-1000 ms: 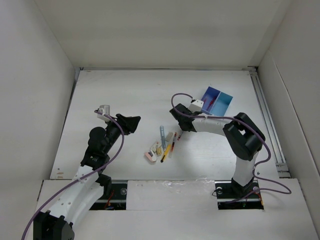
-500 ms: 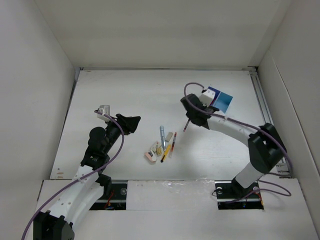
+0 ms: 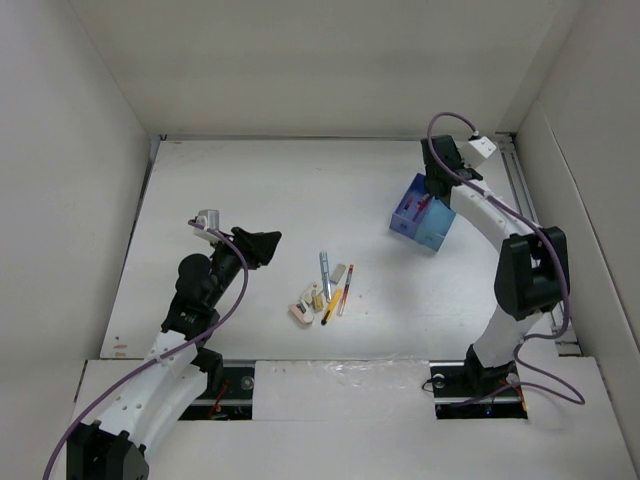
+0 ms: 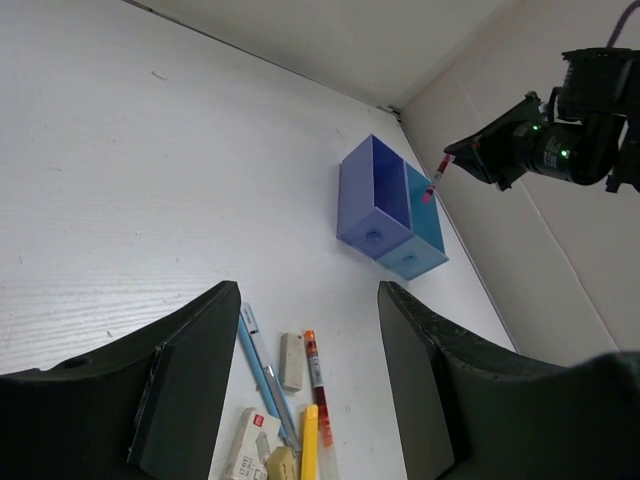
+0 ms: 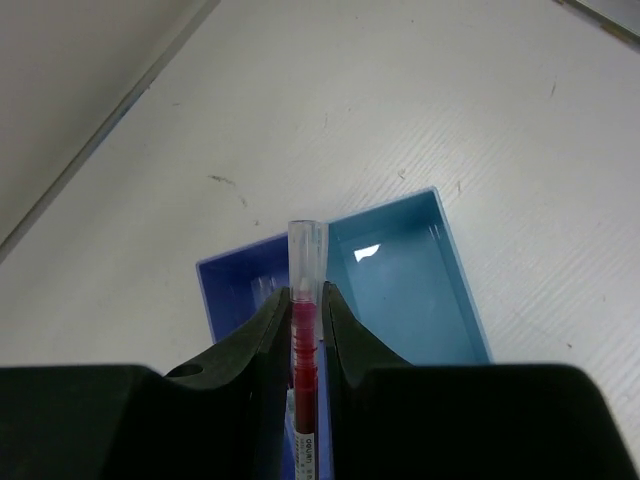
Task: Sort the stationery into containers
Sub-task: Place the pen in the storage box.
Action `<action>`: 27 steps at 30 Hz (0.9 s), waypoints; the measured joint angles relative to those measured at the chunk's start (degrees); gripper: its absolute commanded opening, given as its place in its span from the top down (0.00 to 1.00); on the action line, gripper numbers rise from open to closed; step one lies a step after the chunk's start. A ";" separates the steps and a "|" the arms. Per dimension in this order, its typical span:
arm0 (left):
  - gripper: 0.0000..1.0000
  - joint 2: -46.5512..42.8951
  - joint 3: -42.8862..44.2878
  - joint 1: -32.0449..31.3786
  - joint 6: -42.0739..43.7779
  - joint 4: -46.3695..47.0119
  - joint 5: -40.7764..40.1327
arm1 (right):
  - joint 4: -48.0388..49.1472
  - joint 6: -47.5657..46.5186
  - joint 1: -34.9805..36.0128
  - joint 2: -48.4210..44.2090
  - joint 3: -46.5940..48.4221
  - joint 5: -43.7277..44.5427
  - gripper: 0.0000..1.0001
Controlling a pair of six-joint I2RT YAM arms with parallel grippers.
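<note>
Top external view: two arms work over a white table (image 3: pixel 230 180), with sorting under way.
Left gripper (image 3: pixel 262 243): at 9 o'clock of the loose stationery, jaws spread and holding nothing, hanging above the table.
Loose stationery (image 3: pixel 325 290): a tight cluster toward the table's 6 o'clock edge, not yet sorted. It includes a pink eraser (image 3: pixel 300 313), a grey pen (image 3: pixel 325 268), a yellow-and-black pen (image 3: pixel 330 310), a cream eraser (image 3: pixel 338 273) and a table-lying red pen (image 3: pixel 346 288).
Box (image 3: pixel 418 228): at 2 o'clock of the cluster and well apart from it. Its dark blue compartment (image 5: pixel 240 290) and light blue compartment (image 5: pixel 400 290) sit side by side.
Right gripper (image 5: pixel 305 300): closed on a held red pen (image 5: pixel 306 315), hanging above the box. The pen's clear end sits roughly over the wall between the two compartments, so I cannot tell which one it is aimed at.
Step in hand: by my reading, delivering this pen to the box; release not yet made.
Next move: likely a small shift to bring the pen fully over one compartment, then a descent before the jaws part, so the pen does not catch the dividing wall or tip out over the rim.
</note>
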 measured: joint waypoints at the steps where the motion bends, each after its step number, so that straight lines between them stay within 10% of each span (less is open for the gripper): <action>1: 0.46 0.00 0.00 0.00 -0.02 0.15 0.00 | 0.04 -0.26 -0.35 1.44 1.25 0.04 1.00; 27: 0.46 0.00 0.00 0.00 -0.02 0.31 -0.07 | -0.04 -2.10 1.60 13.66 9.07 3.17 0.98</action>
